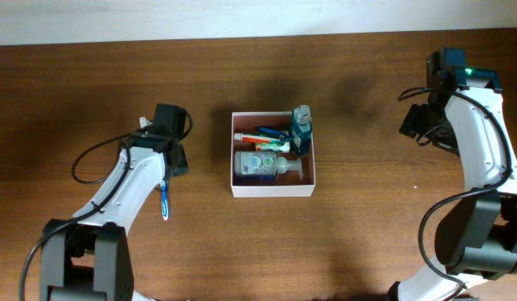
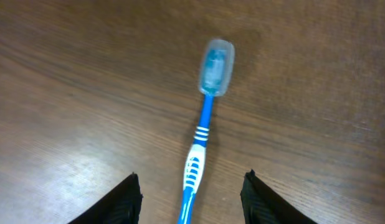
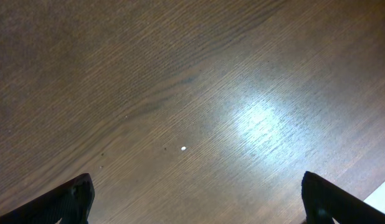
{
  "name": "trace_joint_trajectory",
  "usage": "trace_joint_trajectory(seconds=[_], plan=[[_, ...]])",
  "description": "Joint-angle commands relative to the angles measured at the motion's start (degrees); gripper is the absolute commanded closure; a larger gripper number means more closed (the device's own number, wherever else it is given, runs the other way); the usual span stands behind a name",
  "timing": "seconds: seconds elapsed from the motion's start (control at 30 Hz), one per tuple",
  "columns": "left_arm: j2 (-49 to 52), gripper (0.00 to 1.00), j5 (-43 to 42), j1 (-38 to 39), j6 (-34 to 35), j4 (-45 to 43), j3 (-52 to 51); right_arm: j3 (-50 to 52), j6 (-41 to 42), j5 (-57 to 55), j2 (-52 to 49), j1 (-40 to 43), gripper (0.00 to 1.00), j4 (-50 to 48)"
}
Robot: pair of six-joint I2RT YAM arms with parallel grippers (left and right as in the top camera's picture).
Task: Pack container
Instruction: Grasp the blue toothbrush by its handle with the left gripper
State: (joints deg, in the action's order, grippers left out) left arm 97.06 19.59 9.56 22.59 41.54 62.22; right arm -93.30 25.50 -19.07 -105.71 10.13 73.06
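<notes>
From overhead, the container [image 1: 273, 191] sits open-topped at the middle of the table [image 1: 367, 234]. A blue bottle [image 1: 301, 130] stands in its 1 o'clock corner, a clear pump bottle [image 1: 263, 165] lies along its 6 o'clock wall, and the smaller items between them are too small to tell apart. A blue toothbrush [image 1: 165, 201] lies on the table at 9 o'clock from the container, well apart from it. Your left end effector [image 1: 173, 163] is over the toothbrush's 12 o'clock end. Your right end effector [image 1: 422, 125] hangs over bare wood at 3 o'clock from the container, also well apart. In the left wrist view, the fingers [image 2: 127, 199] stand partly open. The toothbrush handle runs up between them with a gap on either side, so nothing is gripped. Its capped head points to 12 o'clock. In the right wrist view, the fingers [image 3: 74, 199] are spread as wide as they go, with only wood grain between them and nothing held.
</notes>
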Motion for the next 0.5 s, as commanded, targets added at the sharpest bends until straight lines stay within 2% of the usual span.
trace_joint_trajectory(seconds=[0.0, 0.2, 0.3, 0.47], plan=[[0.8, 0.46, -2.1, -0.3, -3.0, -1.9, -3.7, 0.2, 0.4, -0.7, 0.3, 0.2, 0.01, 0.0], [0.8, 0.48, -3.1, -2.0, -3.3, -6.3, -7.3, 0.2, 0.4, -0.7, 0.3, 0.2, 0.01, 0.0], [0.8, 0.52, -8.0, -4.1, -7.5, -10.1, -9.2, 0.2, 0.4, -0.7, 0.3, 0.2, 0.01, 0.0], [0.8, 0.53, -12.6, -7.7, -9.8, -12.6, -10.1, 0.2, 0.4, -0.7, 0.3, 0.2, 0.01, 0.0]])
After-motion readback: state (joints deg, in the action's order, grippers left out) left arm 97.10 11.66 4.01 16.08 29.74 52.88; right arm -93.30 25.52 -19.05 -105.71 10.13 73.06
